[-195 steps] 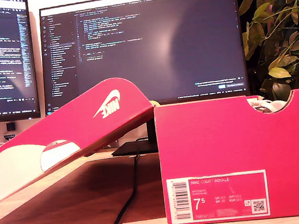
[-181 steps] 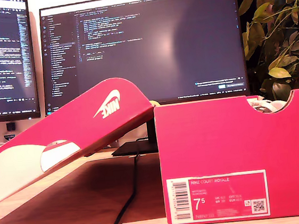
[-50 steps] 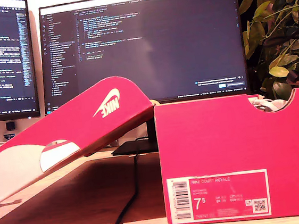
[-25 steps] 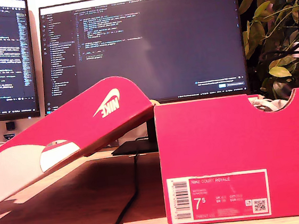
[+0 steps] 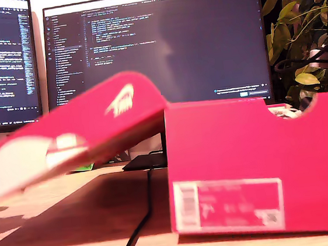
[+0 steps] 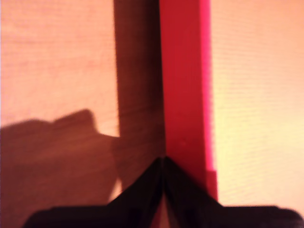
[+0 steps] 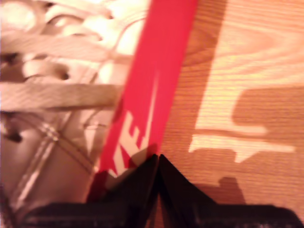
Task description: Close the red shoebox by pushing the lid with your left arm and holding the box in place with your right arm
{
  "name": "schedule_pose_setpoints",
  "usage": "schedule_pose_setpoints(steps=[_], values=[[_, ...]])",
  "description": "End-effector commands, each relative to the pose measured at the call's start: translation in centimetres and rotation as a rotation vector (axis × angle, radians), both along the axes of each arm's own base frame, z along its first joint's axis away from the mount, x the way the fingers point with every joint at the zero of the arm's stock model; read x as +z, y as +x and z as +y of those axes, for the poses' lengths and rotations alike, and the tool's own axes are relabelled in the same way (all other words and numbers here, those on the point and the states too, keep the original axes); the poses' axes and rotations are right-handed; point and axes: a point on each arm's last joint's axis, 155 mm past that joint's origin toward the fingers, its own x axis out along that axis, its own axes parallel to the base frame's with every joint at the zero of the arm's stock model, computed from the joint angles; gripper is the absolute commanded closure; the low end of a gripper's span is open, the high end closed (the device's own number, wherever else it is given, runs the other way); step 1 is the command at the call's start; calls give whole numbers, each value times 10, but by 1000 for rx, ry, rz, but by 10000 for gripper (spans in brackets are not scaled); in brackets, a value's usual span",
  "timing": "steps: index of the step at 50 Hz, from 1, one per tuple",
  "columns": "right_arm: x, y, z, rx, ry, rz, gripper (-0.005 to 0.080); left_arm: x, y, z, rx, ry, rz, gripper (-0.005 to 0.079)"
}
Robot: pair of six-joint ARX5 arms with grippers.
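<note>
Since half a second ago the one red cardboard shoebox [image 5: 256, 166] has shifted toward the exterior view's left and gone blurry, and its single hinged red lid [image 5: 77, 132] has lifted a little. That lid slopes from the box's top edge toward eight o'clock in the exterior view, a white swoosh logo [image 5: 120, 101] on its side. One white label [image 5: 228, 205] sits on the box's near end, its print too smeared to read. The box's long axis runs away from the exterior camera, on the wooden tabletop [image 5: 57, 228].

My first gripper [image 6: 163, 164] has its fingertips pressed together against the lid's red edge. My second gripper [image 7: 156, 159] is likewise pinched closed, at the box's red wall, pale laced shoes [image 7: 52, 95] inside. Behind stand two dark monitors [image 5: 162, 47] showing code too small to read, one leafy plant [image 5: 302, 38], one black cable [image 5: 136, 226].
</note>
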Motion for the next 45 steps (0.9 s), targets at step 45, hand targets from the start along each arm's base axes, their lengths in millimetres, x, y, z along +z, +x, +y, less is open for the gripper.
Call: schedule_pose_setpoints(steps=[45], values=[[5,3,23,70,43,-23,764,141,-6,-16,-88,-43,-308,762]])
